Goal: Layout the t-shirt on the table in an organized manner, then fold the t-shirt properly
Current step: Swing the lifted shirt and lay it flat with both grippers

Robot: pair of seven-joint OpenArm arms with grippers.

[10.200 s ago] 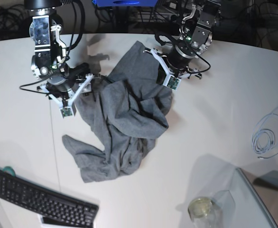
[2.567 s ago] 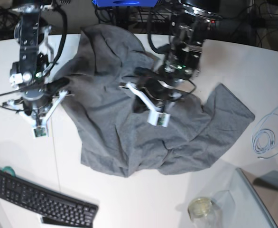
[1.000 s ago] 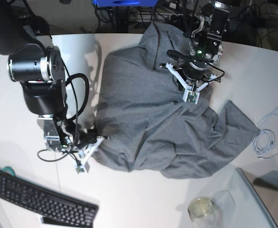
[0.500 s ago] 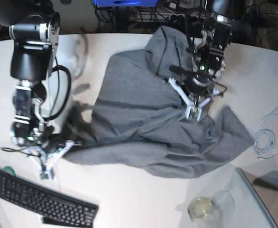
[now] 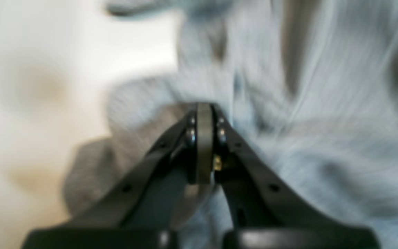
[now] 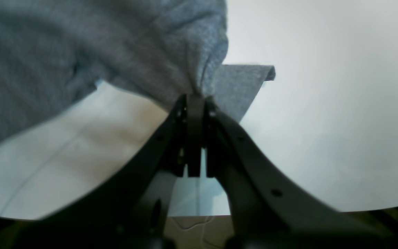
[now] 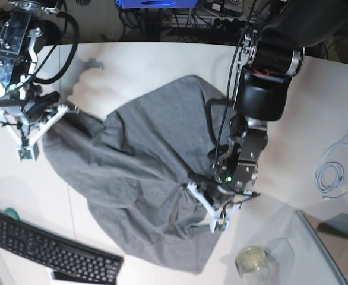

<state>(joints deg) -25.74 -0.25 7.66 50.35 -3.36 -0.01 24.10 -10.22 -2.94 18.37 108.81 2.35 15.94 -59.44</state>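
The base camera looks steeply down on the whole bench (image 7: 316, 77) from above. Each wrist camera sits just behind its claw, looking along the closed fingers at very close range. All three views share the grey t-shirt (image 7: 144, 160).

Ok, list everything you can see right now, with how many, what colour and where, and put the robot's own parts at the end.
T-shirt: one, heather grey, spread crumpled across the middle of the table, held at one spot.
Table: one, white, under everything.
Keyboard: one, black, near-left corner in the base view.
Cable: one coil, pale, at the right edge of the base view.
Glass panel: one, clear, near-right corner.
Jar: one, clear with yellowish contents, beside the panel.
Left gripper: one, black and white, shut on nothing near the jar.
Right gripper: one, black and white, shut on the t-shirt at the base view's left.
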